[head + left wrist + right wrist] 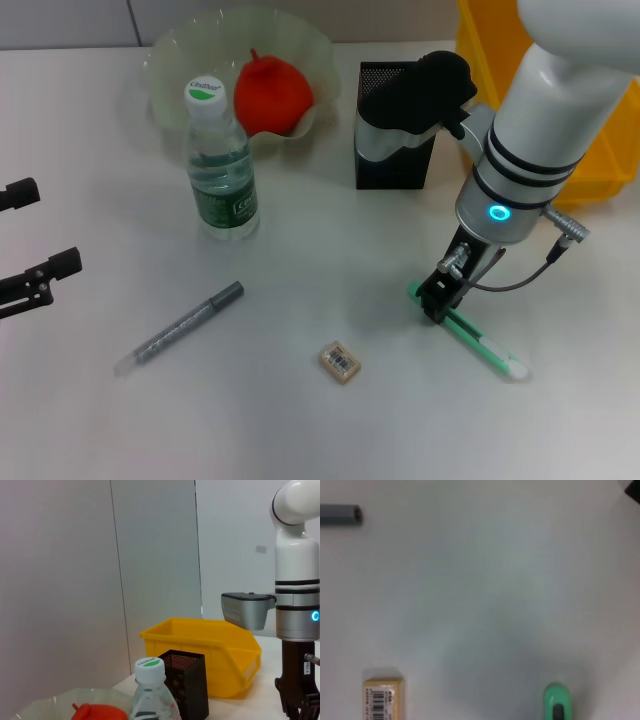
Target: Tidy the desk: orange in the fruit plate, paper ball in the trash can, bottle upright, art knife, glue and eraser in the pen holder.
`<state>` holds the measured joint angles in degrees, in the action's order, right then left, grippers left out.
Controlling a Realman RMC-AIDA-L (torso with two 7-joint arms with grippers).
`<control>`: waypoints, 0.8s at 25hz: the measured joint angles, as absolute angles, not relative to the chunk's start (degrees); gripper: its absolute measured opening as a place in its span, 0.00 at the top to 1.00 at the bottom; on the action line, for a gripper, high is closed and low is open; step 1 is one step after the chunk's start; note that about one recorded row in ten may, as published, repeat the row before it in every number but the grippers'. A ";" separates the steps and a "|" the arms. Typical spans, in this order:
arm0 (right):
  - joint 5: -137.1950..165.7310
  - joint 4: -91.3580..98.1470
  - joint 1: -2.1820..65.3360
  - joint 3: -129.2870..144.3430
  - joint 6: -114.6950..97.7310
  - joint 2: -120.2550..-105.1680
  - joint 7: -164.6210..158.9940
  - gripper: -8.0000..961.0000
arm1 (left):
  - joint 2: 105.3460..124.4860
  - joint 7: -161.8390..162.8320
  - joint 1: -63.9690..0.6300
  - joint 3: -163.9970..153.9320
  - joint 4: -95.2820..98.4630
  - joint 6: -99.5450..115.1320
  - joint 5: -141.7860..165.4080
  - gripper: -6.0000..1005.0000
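From my seat, the left claw (30, 272) sits parked at the counter's (300, 420) left edge, fingers apart. The bottle (221, 165) stands upright, the orange (272, 95) in the fruit plate (170, 60). The silver glue pen (180, 327) and eraser (340, 361) lie loose. My right claw (437, 303) is down on the green art knife (470, 335); I cannot tell whether it has clamped. Gripping near one end, the knife could pivot and miss the pen holder (395, 150)
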<state>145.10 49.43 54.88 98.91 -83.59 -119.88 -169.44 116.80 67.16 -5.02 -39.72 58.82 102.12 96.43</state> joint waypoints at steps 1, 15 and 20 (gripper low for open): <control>145.10 49.98 54.62 98.90 -83.69 -119.88 -169.44 0.79 | 116.80 67.16 -4.97 -39.65 58.81 102.18 96.43 0.19; 148.63 80.43 41.76 87.12 -92.93 -119.17 -165.96 0.82 | 117.67 69.54 -5.76 -38.45 58.80 103.66 96.50 0.19; 145.27 89.50 36.89 80.81 -92.80 -119.22 -160.36 0.82 | 117.88 75.69 -8.86 -38.93 58.79 103.88 97.79 0.19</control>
